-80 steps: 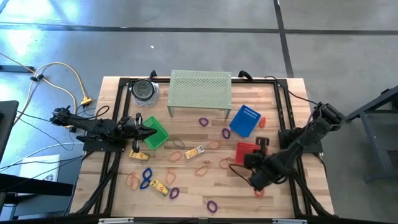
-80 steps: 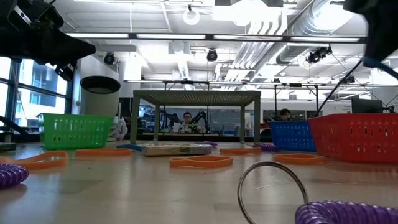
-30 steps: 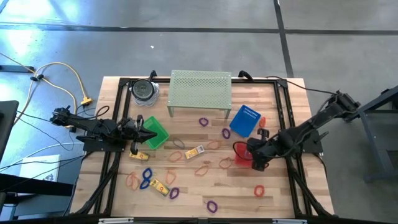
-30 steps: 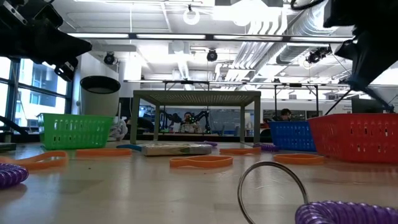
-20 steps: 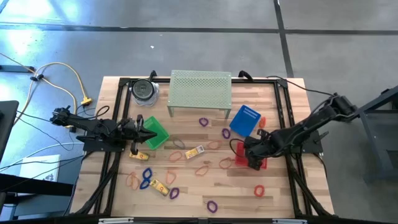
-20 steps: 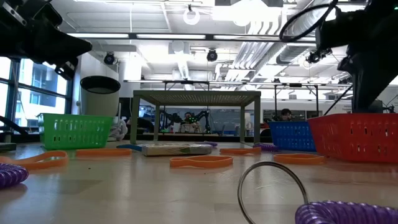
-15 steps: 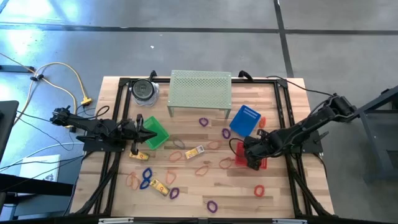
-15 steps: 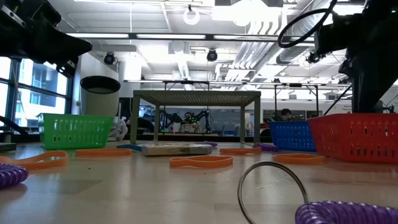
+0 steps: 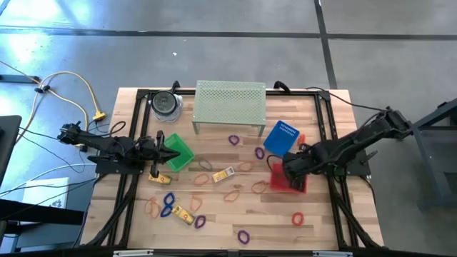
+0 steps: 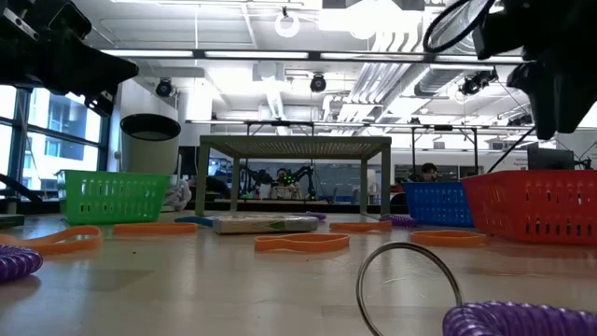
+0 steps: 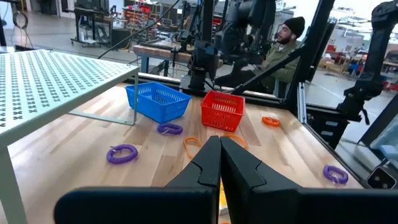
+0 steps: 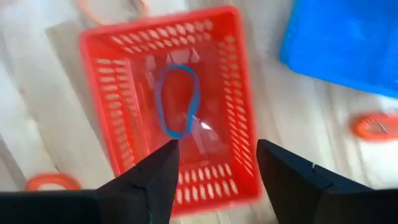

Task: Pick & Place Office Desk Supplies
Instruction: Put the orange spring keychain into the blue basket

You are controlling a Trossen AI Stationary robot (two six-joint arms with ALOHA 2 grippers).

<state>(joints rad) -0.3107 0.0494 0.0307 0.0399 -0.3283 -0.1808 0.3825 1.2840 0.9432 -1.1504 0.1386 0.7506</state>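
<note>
My right gripper (image 12: 217, 163) hangs open, pointing down, over the red basket (image 12: 99, 93), which stands right of the table's middle (image 9: 275, 178). A blue band loop (image 12: 179, 102) lies inside that basket, below the fingers and apart from them. Other supplies lie scattered flat on the wooden table: a purple loop (image 9: 244, 234), an orange loop (image 9: 298, 218) and yellow oblong pieces (image 9: 225, 173). My left gripper (image 9: 170, 151) waits shut at the table's left side beside the green basket (image 9: 181, 152), holding nothing (image 11: 219, 155).
A blue basket (image 9: 280, 138) stands just beyond the red one. The pale green perforated stand (image 9: 230, 107) and a dark-lidded jar (image 9: 166, 105) are at the far edge. A black frame rail runs around the table. A person sits beyond the table (image 11: 289, 37).
My right gripper has come down toward the red basket, staying above it. The left arm has kept still.
</note>
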